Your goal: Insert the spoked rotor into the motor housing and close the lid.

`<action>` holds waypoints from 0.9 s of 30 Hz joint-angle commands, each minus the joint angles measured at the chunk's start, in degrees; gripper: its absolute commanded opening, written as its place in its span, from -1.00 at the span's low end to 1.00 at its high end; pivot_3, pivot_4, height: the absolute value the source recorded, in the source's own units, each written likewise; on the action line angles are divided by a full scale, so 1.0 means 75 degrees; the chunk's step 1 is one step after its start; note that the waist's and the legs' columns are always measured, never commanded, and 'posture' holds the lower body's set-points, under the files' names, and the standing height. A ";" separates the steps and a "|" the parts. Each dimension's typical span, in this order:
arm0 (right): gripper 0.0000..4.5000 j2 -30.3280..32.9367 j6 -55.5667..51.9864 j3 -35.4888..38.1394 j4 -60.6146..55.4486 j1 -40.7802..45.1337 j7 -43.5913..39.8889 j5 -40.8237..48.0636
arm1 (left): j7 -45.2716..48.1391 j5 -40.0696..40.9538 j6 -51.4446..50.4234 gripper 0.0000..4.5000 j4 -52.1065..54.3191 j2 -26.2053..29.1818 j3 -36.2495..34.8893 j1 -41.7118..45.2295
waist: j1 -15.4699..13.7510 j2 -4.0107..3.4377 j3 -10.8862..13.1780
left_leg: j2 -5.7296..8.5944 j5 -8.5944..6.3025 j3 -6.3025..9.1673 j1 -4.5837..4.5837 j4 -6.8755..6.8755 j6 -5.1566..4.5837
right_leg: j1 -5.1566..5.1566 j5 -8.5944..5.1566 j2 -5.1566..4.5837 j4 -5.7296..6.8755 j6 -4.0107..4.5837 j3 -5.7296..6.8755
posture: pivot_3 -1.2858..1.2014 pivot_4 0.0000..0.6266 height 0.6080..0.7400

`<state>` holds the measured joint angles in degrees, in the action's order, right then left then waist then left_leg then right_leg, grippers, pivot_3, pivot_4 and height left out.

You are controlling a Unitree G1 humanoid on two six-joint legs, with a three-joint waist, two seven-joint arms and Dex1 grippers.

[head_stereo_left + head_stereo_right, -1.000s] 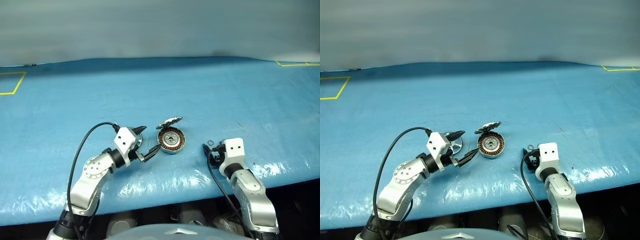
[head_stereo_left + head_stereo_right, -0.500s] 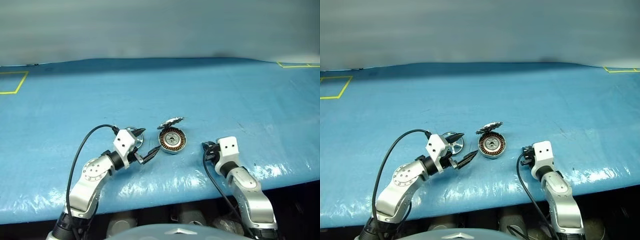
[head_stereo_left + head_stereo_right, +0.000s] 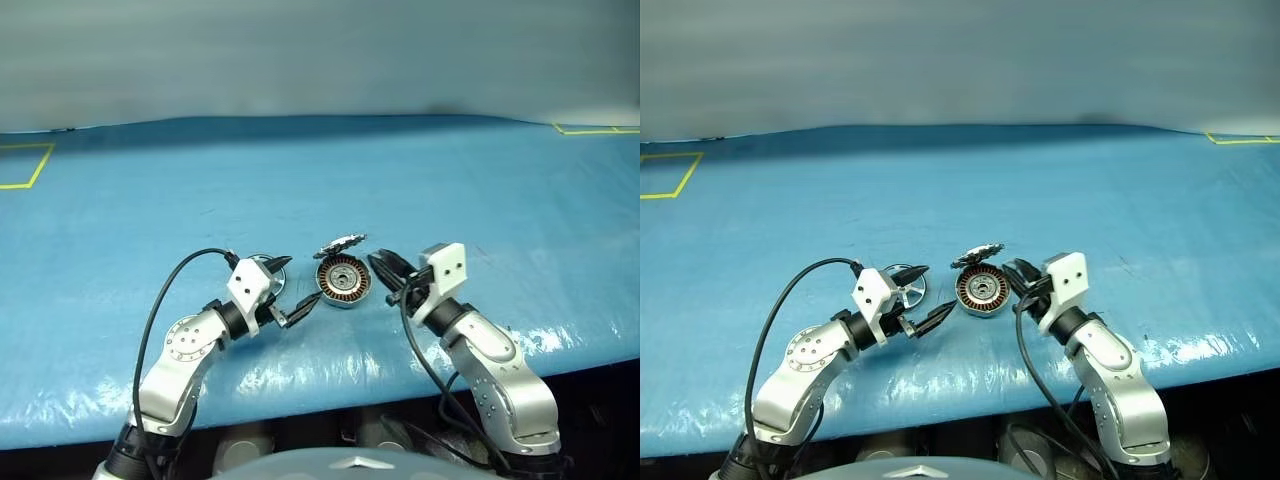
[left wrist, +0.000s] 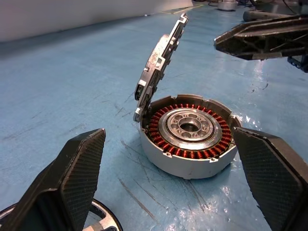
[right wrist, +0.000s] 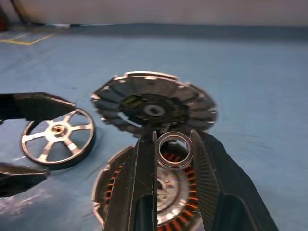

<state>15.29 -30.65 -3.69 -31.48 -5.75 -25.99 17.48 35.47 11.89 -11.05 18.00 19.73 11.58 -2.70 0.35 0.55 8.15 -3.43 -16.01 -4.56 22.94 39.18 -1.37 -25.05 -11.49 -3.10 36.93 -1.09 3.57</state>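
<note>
The motor housing (image 3: 343, 280) sits on the blue-covered bench (image 3: 320, 190), near its front edge and roughly midway along it, copper windings showing around a pale centre. Its lid (image 3: 340, 243) stands hinged open on the far side of the housing's rim, tilted, with the dark radially patterned face turned toward my right wrist camera.

My left gripper (image 3: 290, 285) is spread wide and holds nothing; its two fingers (image 4: 77, 178) frame the housing in my left wrist view, one on each side and apart from it. The spoked rotor (image 3: 906, 283) lies flat on the bench just to the left of the housing, close by my left gripper's upper finger (whether that finger touches the rim I cannot tell).

My right gripper (image 3: 385, 272) points in from the right, its tips just beside the housing. It is pinched on a small silver ring (image 5: 173, 150), held upright between the two fingers (image 5: 142, 192), just off the housing's right side and in front of the open lid.
</note>
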 commanded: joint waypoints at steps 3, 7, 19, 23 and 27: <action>-0.71 0.0322 -0.0101 -0.0530 0.0237 0.0304 -0.0086 -0.0233 | 0.0038 0.0019 0.0130 1.00 0.0104 -0.0014 0.0021 0.0042 | 0.0002 0.0000 0.0000 | 0.0005 -0.0002 -0.0007 0.0001 0.0002 -0.0004 | -0.0001 0.0002 -0.0004 -0.0002 -0.0001 -0.0005 | 0.03 -0.52 1.00; -0.71 0.0297 -0.0002 -0.0545 0.0515 0.0594 -0.0045 -0.0204 | 0.0049 0.0043 0.0139 1.00 0.0139 -0.0008 0.0026 0.0027 | 0.0008 0.0000 0.0000 | 0.0003 -0.0002 -0.0007 -0.0001 0.0004 -0.0004 | -0.0001 0.0002 -0.0003 0.0002 -0.0002 -0.0004 | 0.03 -0.52 1.00; -0.71 0.0491 0.0040 -0.1005 0.1242 0.0976 -0.0107 -0.0664 | -0.0068 0.0028 0.0183 1.00 0.0192 -0.0035 0.0002 -0.0150 | 0.0014 0.0001 0.0000 | 0.0003 -0.0002 -0.0008 0.0000 0.0003 -0.0004 | -0.0002 0.0003 -0.0001 0.0001 -0.0003 -0.0005 | 0.03 -0.52 1.00; -0.71 0.0475 0.0018 -0.1031 0.1416 0.1076 -0.0070 -0.0762 | -0.0057 -0.0006 0.0263 1.00 0.0097 -0.0037 0.0010 -0.0167 | 0.0015 0.0001 0.0000 | 0.0003 -0.0002 -0.0008 0.0000 0.0005 -0.0004 | -0.0002 0.0003 -0.0002 0.0001 -0.0005 -0.0005 | 0.03 -0.52 1.00; -0.71 0.0494 0.0032 -0.1088 0.1509 0.1101 -0.0057 -0.0892 | -0.0067 -0.0014 0.0297 1.00 0.0065 -0.0049 0.0006 -0.0163 | 0.0015 0.0001 0.0000 | 0.0003 -0.0002 -0.0008 0.0000 0.0003 -0.0004 | -0.0002 0.0003 -0.0001 0.0001 -0.0004 -0.0005 | 0.03 -0.52 1.00</action>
<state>18.81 -31.25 -11.81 -19.34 1.80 -26.28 11.10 35.03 11.71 -10.27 18.00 19.65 11.78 -4.01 0.47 0.56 8.15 -3.41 -16.02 -4.63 22.94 39.20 -1.40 -25.07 -11.46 -3.11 36.94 -1.12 3.53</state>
